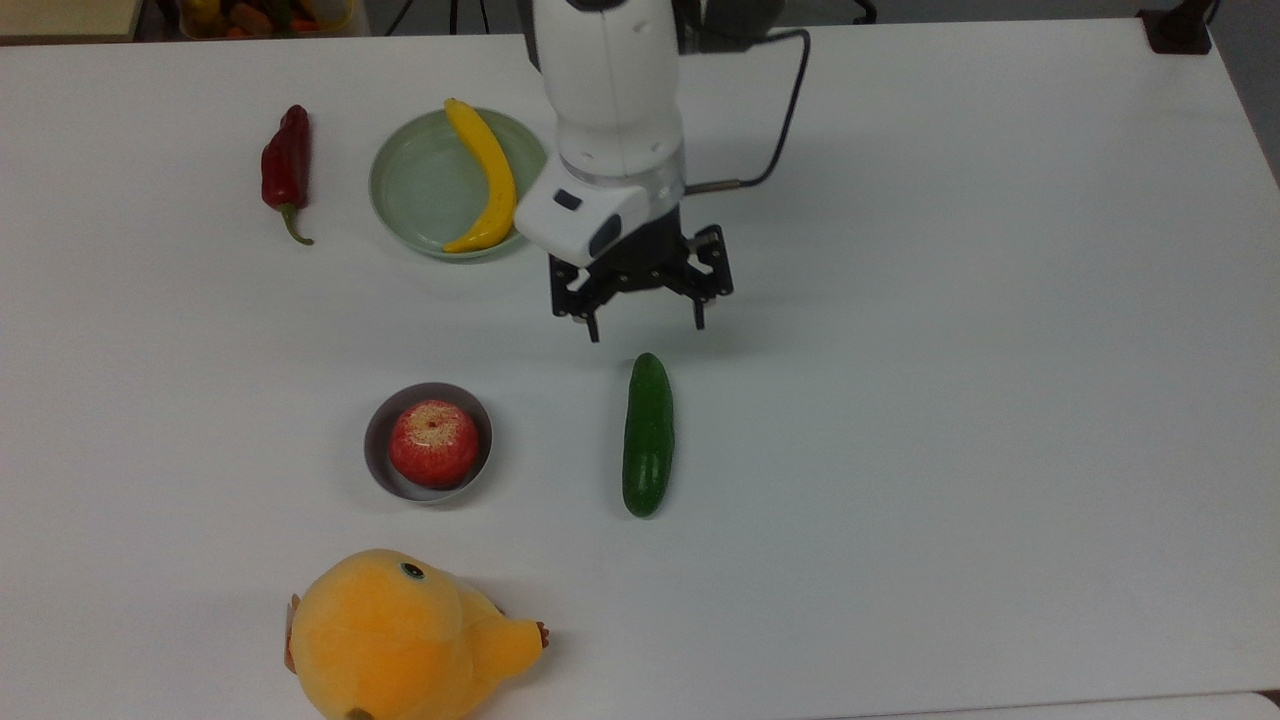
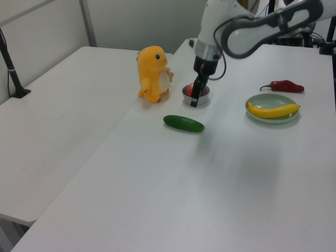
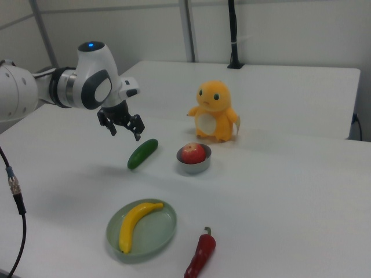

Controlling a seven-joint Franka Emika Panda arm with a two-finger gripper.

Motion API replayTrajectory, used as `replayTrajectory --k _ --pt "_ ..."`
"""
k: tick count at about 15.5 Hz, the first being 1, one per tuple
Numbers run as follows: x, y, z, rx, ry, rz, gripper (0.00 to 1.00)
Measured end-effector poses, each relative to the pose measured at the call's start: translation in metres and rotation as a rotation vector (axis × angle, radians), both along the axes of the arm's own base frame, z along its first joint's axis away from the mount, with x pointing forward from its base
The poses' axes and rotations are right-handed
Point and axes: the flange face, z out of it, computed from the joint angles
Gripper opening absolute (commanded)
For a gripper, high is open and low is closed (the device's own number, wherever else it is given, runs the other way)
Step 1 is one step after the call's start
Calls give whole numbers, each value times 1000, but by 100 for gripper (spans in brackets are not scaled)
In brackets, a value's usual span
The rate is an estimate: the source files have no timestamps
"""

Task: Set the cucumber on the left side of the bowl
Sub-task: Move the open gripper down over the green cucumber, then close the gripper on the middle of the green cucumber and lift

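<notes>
the black two-finger tool [image 1: 645, 322] hangs wide open and empty above the far end of the stubby dark green cucumber [image 1: 648, 434], which lies on the white counter [image 1: 950, 400], right of the small grey-lavender bowl [image 1: 376, 450] in the top view. risk: an end grasp could let the glossy skin slip or roll.

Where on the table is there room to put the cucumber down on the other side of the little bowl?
In the top view, the table is bare on the top view's left of the bowl, between the chili above and the plush toy below. The cucumber lies on the bowl's other side, with the gripper open above its end.
</notes>
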Motion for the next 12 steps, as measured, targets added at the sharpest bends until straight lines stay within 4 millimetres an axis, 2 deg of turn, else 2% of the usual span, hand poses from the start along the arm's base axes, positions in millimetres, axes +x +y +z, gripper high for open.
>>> replayTrajectory --k 5,12 --pt "9 23 -42 -20 -35 -35 100" --pt "19 29 -86 -70 -87 -57 100"
